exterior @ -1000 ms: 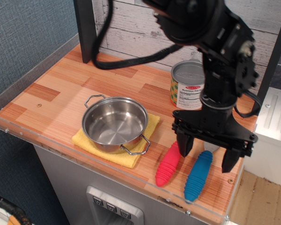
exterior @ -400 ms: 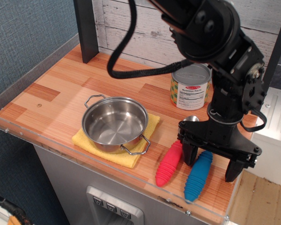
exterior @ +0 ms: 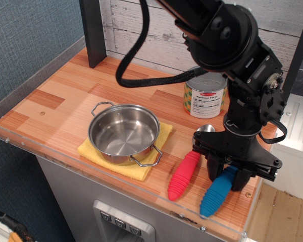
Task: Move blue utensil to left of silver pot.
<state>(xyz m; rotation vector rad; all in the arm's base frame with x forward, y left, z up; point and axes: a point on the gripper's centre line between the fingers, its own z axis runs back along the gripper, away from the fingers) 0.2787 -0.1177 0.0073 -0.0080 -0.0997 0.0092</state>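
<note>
A wooden table (exterior: 65,96) of striped light and reddish boards stands against a whitewashed plank wall, with a blue textured wall on the left side and a clear plastic lip running along its front edge. Near the middle of the table a folded yellow cloth (exterior: 141,169) lies flat, and the silver pot (exterior: 124,133) sits on it, empty, with one wire loop handle pointing to the back left and the other to the front right. Behind and to the right of the pot, well apart from it, stands a labelled tin can (exterior: 204,96). At the front right corner lie two utensils side by side, close but not touching: a red-handled spoon (exterior: 184,175), its silver bowl showing just beyond the handle, and to its right the blue utensil (exterior: 218,192), whose ribbed handle points toward the front edge. The black robot arm reaches down from above, and its tool (exterior: 227,180) is low over the upper end of the blue utensil, its two dark fingers drawn in narrow on either side of the handle; the metal head of the fork is hidden behind it. The blue utensil lies far to the right of the pot.
</note>
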